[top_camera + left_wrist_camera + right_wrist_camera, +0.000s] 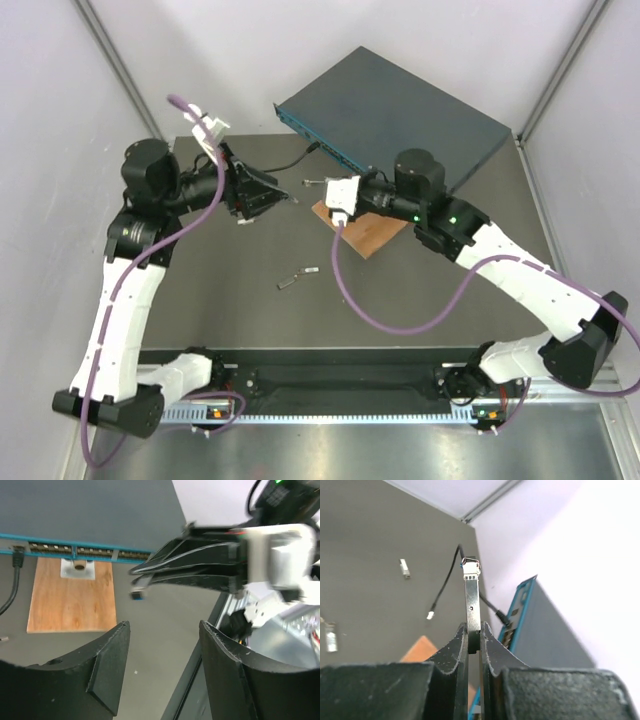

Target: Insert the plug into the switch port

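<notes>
The dark blue-grey switch (400, 110) lies at the back, its teal face lined with ports (95, 551). A thin black cable (285, 162) has one end seated in a port (18, 555). Its free end, the pale plug (429, 615), lies loose on the table with neither gripper on it. My right gripper (474, 627) is shut on a slim grey metal piece (471, 587) with no cable, held in front of the switch (540, 630). My left gripper (162, 625) is open and empty, facing the right gripper (150, 575) and its grey piece (140, 587).
A brown wooden board (365, 232) with a small metal bracket (78, 569) lies in front of the switch. Loose grey pieces (298, 276) lie mid-table, and others (405, 567) show in the right wrist view. Pale walls close in the sides and back.
</notes>
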Tool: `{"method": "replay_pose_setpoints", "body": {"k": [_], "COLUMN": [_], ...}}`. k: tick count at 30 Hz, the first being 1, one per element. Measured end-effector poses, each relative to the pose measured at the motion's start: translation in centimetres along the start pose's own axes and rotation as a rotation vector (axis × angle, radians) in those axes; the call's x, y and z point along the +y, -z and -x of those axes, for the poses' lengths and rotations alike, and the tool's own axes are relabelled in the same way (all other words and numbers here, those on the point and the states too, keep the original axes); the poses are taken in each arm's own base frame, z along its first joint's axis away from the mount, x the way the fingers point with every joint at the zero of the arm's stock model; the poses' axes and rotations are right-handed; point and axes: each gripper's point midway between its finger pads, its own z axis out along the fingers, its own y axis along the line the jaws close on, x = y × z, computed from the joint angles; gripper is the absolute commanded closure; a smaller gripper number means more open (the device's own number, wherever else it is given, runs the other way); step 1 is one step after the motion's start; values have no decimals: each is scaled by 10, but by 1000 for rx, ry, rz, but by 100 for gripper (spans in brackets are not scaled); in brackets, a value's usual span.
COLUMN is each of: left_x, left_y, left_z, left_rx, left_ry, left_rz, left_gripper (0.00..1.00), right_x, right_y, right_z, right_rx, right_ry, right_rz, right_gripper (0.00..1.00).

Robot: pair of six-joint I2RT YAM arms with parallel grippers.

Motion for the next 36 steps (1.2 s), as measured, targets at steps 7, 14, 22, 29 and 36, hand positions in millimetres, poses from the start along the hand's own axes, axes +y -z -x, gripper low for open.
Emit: {"method": "replay_pose_setpoints", "body": {"k": [7, 14, 22, 29, 36], "left_x": [20, 11, 11, 31, 31], "left_y": [-7, 5, 1, -3, 18], "left_z": [-38, -47, -48, -61, -48], "left_rx": [178, 153, 164, 211, 147], "left_ry": [16, -110, -140, -195, -592], "left_rz": [-21, -38, -72, -38, 31], "left_gripper": [48, 41, 40, 38, 37], "right_x": [2, 10, 36, 30, 23], "right_y": [5, -1, -10, -8, -14], "right_z": [13, 11, -3, 8, 25], "right_rx": [-54, -64, -39, -49, -12], "right_ry": [221, 329, 488, 512, 199], "right_rz": [18, -28, -54, -75, 101], "right_gripper": [100, 100, 100, 100, 100]}}
